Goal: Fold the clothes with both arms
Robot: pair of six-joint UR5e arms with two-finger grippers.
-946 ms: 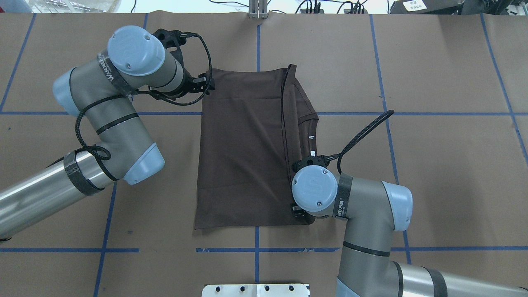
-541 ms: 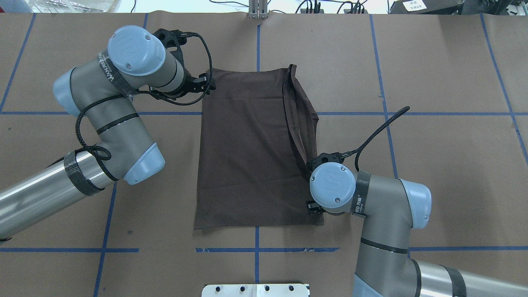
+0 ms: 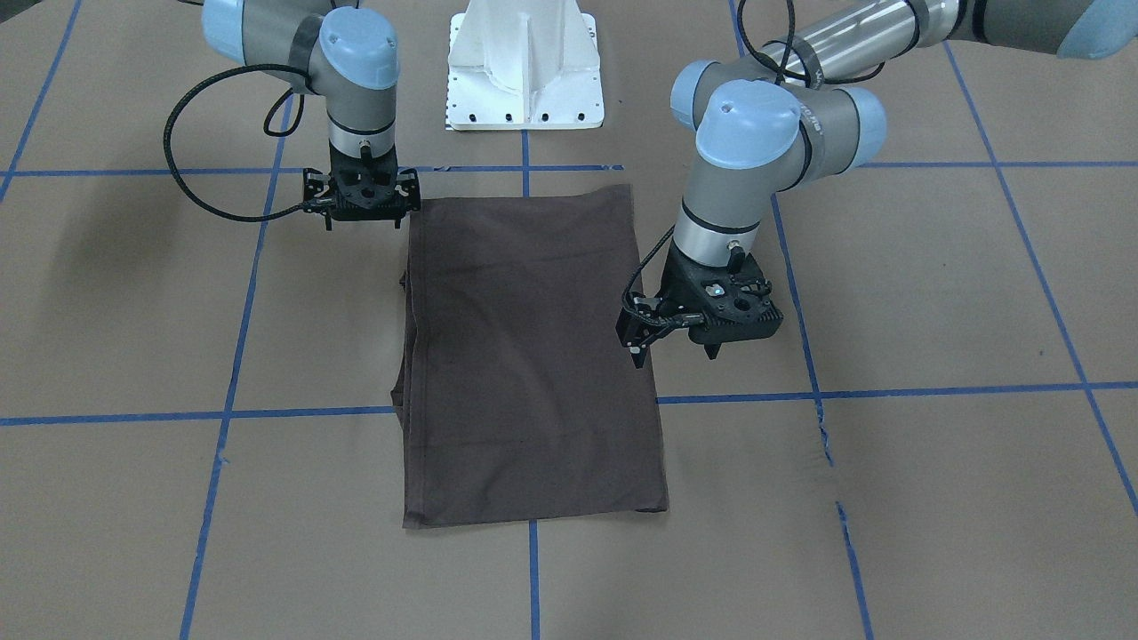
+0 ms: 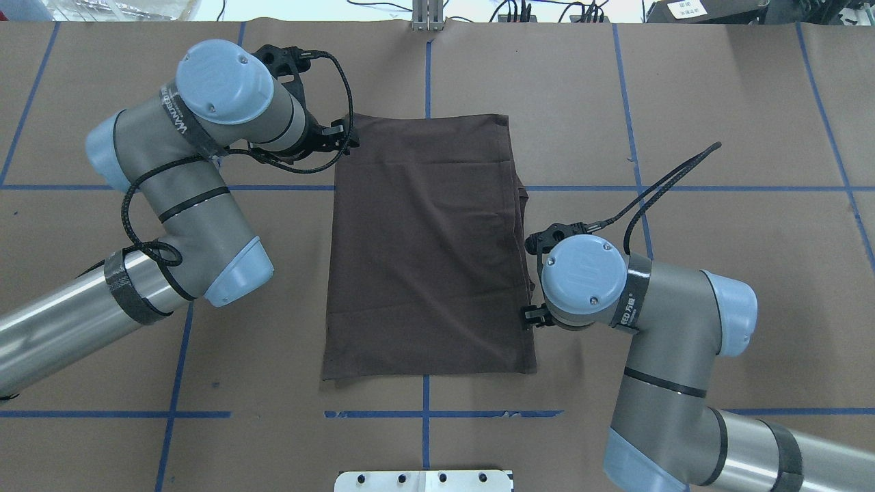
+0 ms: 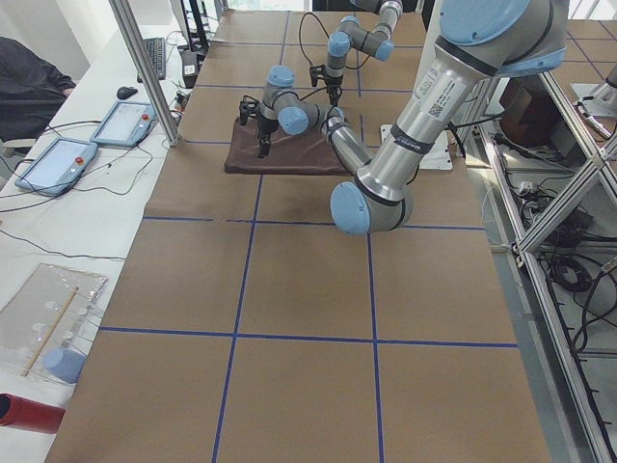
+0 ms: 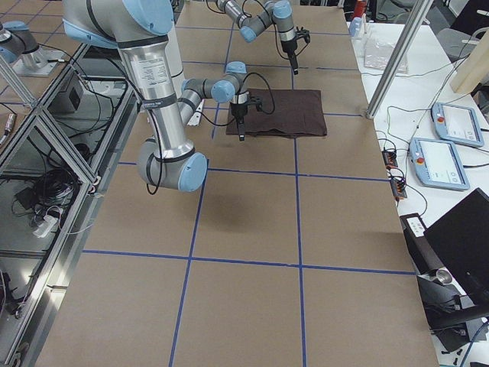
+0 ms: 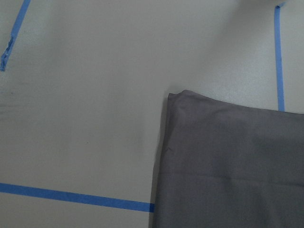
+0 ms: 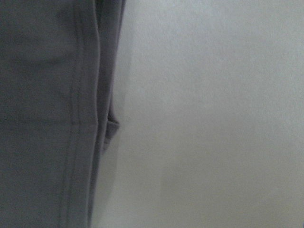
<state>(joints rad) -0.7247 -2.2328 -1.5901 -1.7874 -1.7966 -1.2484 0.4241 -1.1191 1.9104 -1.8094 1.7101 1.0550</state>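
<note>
Exterior front-facing view gives me the clearest read on both tools: the left gripper [image 3: 673,354] hangs with its two fingers spread and nothing between them, and the right gripper [image 3: 362,222] shows the same, its short fingers apart and empty. I see the left one just off the left edge of the T-shirt [image 3: 524,356], toward the far corner; its wrist camera looks down on that corner and on a strip of blue tape [image 7: 76,197] beside it. The right one sits just off the shirt's right edge, toward the near end, and its wrist view shows a stitched hem lying flat on the paper. Neither tool touches the cloth that I can make out. The shirt itself lies folded into a long dark rectangle at the middle of the table [image 3: 933,267], smooth on top, with layered edges stacked along its right side and a slight bulge there. It straddles the centre tape line. Brown paper with a blue tape grid covers the table, and the white base pedestal [image 3: 524,71] stands at the near edge.
</note>
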